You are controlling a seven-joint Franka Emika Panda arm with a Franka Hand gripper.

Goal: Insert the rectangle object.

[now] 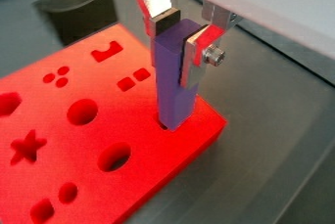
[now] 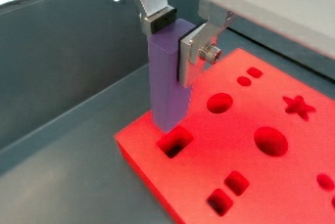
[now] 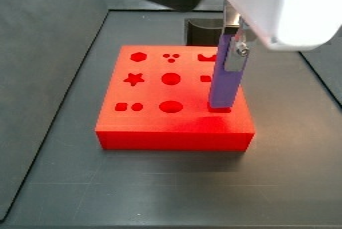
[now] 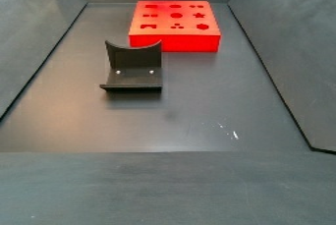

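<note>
My gripper (image 1: 183, 34) is shut on the purple rectangle object (image 1: 174, 76) and holds it upright by its top end. It shows the same in a wrist view (image 2: 177, 32) with the bar (image 2: 167, 81). The bar's lower end sits at a small rectangular slot (image 2: 173, 146) near a corner of the red block (image 1: 78, 150). Part of the slot shows dark and open beside the bar's end. I cannot tell if the end is inside the slot. In a side view the bar (image 3: 225, 78) stands over the block's (image 3: 160, 113) near right corner, under the gripper (image 3: 234, 35).
The red block (image 4: 175, 25) has several other cut-outs: circles, a star, small squares. The dark fixture (image 4: 132, 69) stands on the grey floor away from the block, and also shows in a wrist view (image 1: 72, 8). Raised grey walls (image 2: 66, 52) surround the floor.
</note>
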